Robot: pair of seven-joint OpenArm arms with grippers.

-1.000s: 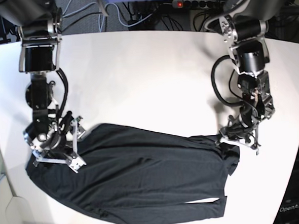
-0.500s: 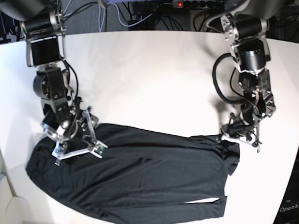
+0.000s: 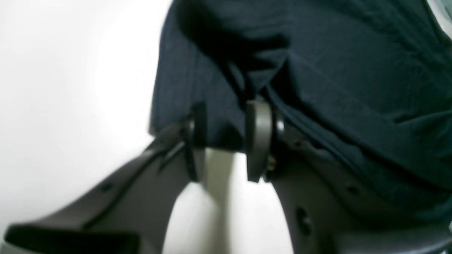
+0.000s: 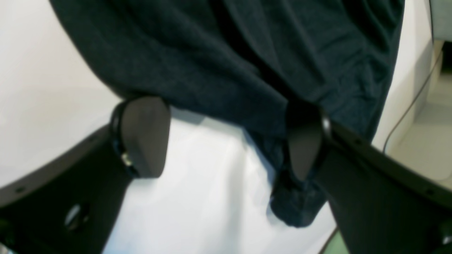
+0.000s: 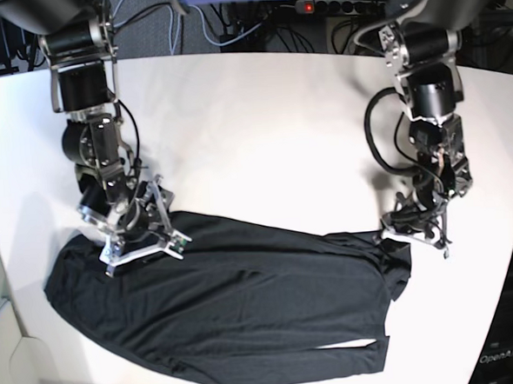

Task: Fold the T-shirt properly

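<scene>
T-shirt (image 5: 237,306) edge at part-open left tool (image 3: 226,141); right tool (image 4: 226,137) gapes (fabric between).

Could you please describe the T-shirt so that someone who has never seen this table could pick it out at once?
Look at the white table between the two arms. Spread across its near half lies the T-shirt, a large, plain charcoal-black, slightly wrinkled cloth reaching from the right gripper to the left gripper. It is the only garment and the only dark, soft thing on the white top.
</scene>
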